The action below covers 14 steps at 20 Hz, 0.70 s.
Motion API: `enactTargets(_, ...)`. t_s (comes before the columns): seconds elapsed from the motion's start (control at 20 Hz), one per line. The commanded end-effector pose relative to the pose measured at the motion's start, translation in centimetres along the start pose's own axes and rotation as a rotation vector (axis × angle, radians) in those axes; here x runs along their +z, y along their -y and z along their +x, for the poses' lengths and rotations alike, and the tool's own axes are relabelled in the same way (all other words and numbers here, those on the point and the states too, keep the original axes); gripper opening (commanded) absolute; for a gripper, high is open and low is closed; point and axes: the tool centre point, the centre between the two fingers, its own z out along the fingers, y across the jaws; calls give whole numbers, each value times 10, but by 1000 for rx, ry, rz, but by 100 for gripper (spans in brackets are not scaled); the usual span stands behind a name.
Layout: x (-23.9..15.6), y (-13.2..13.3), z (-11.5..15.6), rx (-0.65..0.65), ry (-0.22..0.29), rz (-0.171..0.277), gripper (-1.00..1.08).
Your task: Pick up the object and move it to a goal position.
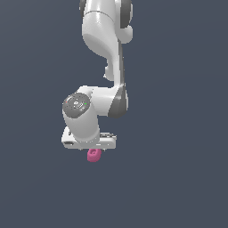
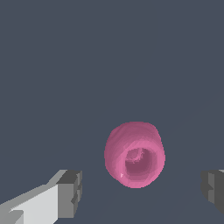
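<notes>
Gripper: the gripper (image 2: 140, 192) hangs with its jaws spread wide, one grey pad at each side in the wrist view, and nothing is pinched between them.
Fingers: the near finger (image 2: 69, 194) shows a white body with a dark grey pad; the other is only a grey edge at the border of the wrist view.
Object: the pink object (image 2: 134, 154) sits in the gap between the two pads, touching neither, its dimple turned toward the wrist camera.
Object from outside: in the exterior view the object (image 1: 94, 155) peeks out just under the white hand, partly hidden by it.
Arm: the white arm (image 1: 103, 53) comes down from above and bends at the wrist over the object.
Ground: a plain dark blue-grey floor (image 1: 178, 178) lies all around.
</notes>
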Motion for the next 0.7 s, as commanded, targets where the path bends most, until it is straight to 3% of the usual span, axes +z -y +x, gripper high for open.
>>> enactTargets(0.0,3,-3,2,0,2,0,100)
enactTargets(0.3,7,-3,1,1,2,0,100)
enactTargets(0.65,42,-3,0,0,2,0,100)
